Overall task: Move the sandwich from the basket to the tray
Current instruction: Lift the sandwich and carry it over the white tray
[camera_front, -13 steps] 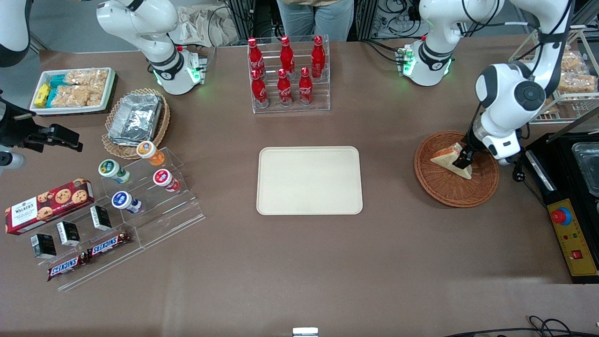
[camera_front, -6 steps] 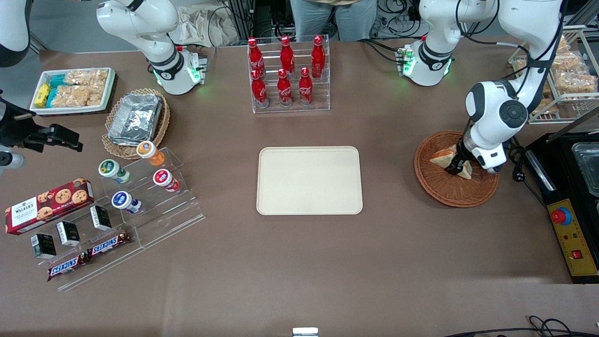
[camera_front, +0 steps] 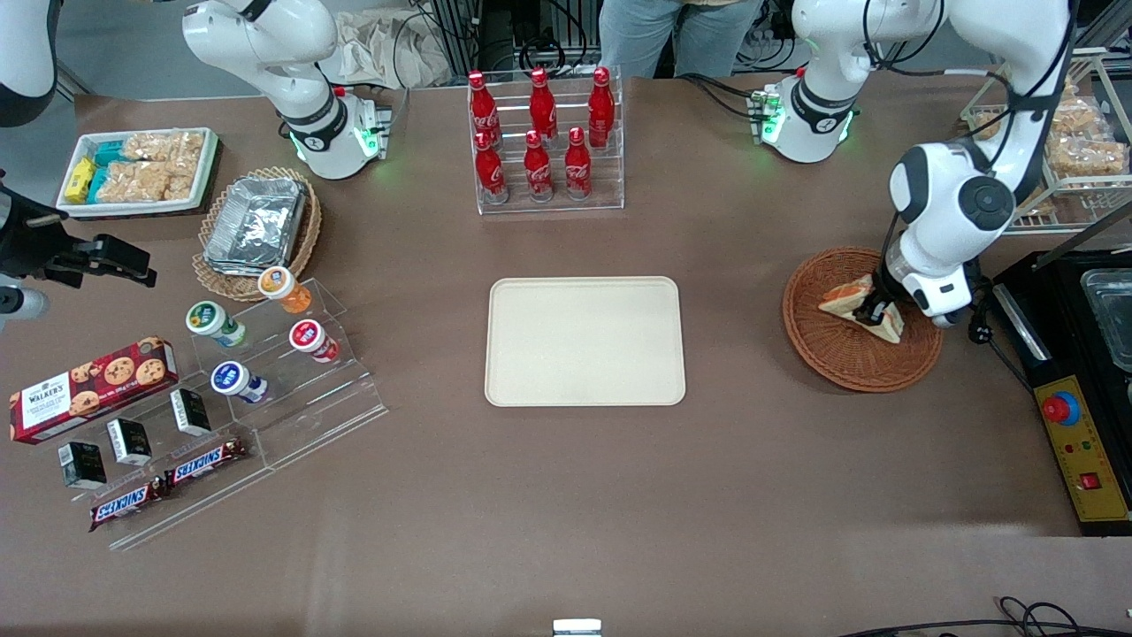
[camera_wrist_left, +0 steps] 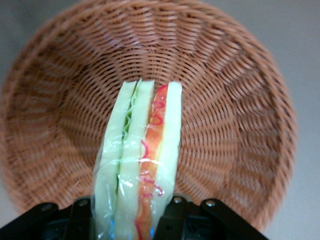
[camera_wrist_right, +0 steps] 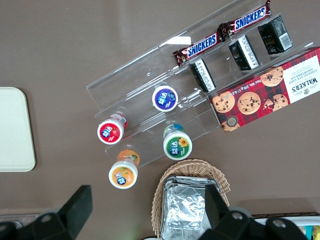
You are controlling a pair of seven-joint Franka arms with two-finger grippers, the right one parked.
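Your tray (camera_front: 585,341) lies flat on the desk (camera_front: 566,495), well apart from the gripper (camera_front: 874,310) toward the parked arm's end, nothing on it. The gripper sits over the basket (camera_front: 831,354), its fingers (camera_wrist_left: 172,220) clamped against both bread faces of the sandwich (camera_front: 849,297). The sandwich stands on edge in that grip, the red-orange and green filling showing along its cut side, the basket's woven floor directly beneath it.
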